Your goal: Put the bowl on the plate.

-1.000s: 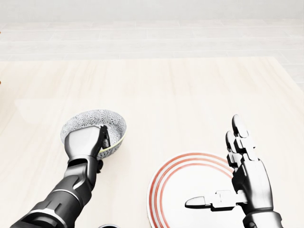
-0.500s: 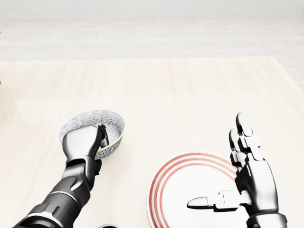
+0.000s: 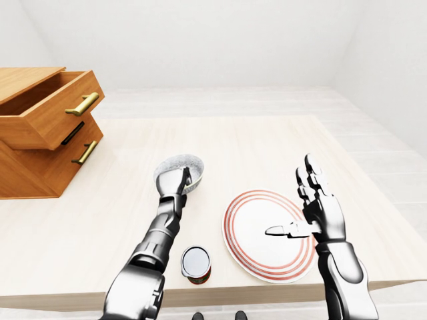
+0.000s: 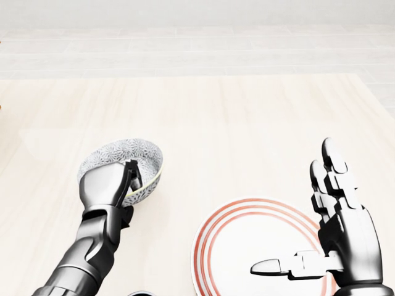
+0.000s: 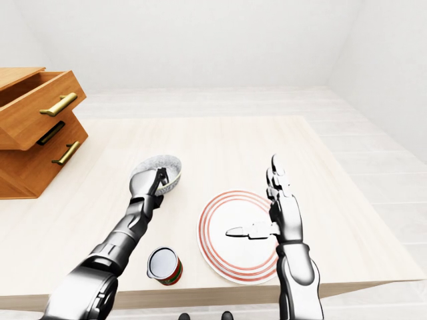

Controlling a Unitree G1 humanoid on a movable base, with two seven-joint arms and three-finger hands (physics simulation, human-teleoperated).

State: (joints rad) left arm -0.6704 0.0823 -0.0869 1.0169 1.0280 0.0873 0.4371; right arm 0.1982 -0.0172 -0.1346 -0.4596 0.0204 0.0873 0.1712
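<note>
One bowl [image 4: 116,153], rim clamped in left hand [image 4: 106,184].
Plate [image 4: 237,237] lies to its right, by the splayed, empty right hand [image 4: 345,234], which has drifted rightward.

A bare, white-walled simulated room: a pale wooden table [image 3: 267,147] bearing a wooden drawer chest [image 3: 40,143].

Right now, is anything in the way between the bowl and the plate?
Nothing lies on the table between bowl and plate. The open right hand hovers over the plate's right side, thumb pointing across it. The can stands beside that path.
</note>
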